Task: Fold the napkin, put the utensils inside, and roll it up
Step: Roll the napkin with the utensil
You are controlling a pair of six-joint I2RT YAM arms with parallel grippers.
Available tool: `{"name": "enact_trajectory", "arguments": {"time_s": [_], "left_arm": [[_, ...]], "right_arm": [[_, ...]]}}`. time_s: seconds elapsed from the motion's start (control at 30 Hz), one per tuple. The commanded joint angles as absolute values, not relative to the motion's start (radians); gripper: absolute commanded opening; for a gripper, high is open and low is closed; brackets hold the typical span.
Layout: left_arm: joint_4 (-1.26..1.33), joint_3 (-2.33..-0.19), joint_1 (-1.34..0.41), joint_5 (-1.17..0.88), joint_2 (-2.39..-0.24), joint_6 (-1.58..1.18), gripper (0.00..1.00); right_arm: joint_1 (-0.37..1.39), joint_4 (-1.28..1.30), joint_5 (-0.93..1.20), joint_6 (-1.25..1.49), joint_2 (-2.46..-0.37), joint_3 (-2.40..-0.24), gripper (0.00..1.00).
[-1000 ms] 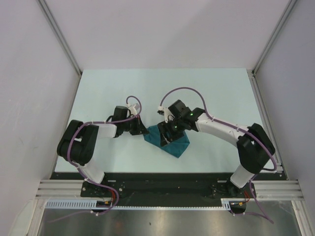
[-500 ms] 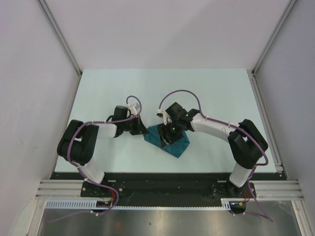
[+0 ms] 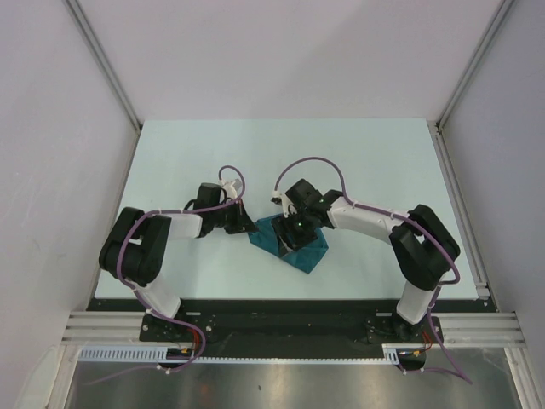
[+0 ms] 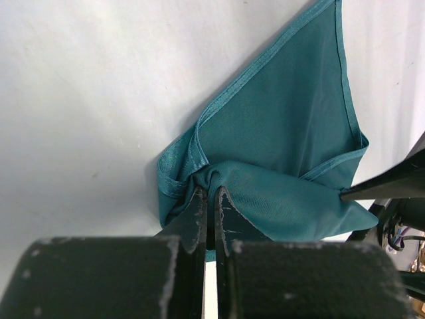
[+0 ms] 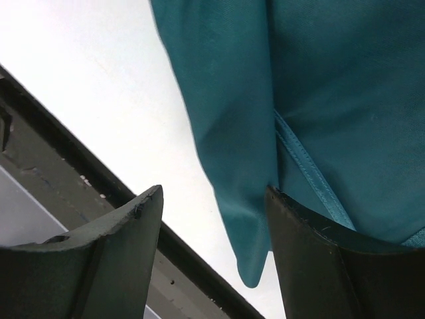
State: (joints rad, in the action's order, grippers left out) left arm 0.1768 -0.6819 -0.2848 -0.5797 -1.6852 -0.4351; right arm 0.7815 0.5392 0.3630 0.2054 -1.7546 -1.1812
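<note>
1. Napkin [image 4: 285,133]: I count one. It is a soft teal cloth with a matte weave and a stitched hem along each edge. It lies on the pale desk [image 3: 358,162], folded into a rough triangle of several layers. It spreads directly ahead of the left claw [image 4: 211,199] and sits underneath the right claw [image 5: 212,249].

2. Claws: I count two, each with two dark, hard fingers whose inner faces are scuffed.

3. Left claw: clenched on the napkin. Its fingers [image 4: 192,222] stand almost together. A bunched corner of cloth is gathered into the narrow gap at their tips (the puckers spread out from that spot).

4. Right claw: released. Its fingers [image 5: 119,256] stand well apart. A folded edge of the napkin reaches into the gap, touching one finger and clear of the other.

5. From above, I read the claws as near each other, the left at a corner of the napkin and the right over its middle.
</note>
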Motion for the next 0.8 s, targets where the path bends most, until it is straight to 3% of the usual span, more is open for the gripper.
{"name": "enact_trajectory", "arguments": {"time_s": [0.0,0.57,0.77], "left_arm": [[0.149,-0.693,-0.272,-0.465,-1.718,-0.377,0.0],[0.149,-0.709,-0.273,-0.486,-1.747,-0.379,0.0],[0.149,-0.713,-0.275,-0.486,-1.746,-0.38,0.0]], "right_arm": [[0.776,0.514,0.311,0.196,-1.778,-1.166,0.67],[0.796,0.512,0.239,0.173,-1.769,-1.156,0.67],[0.936,0.47,-0.087,0.084,-1.666,-1.187,0.71]]}}
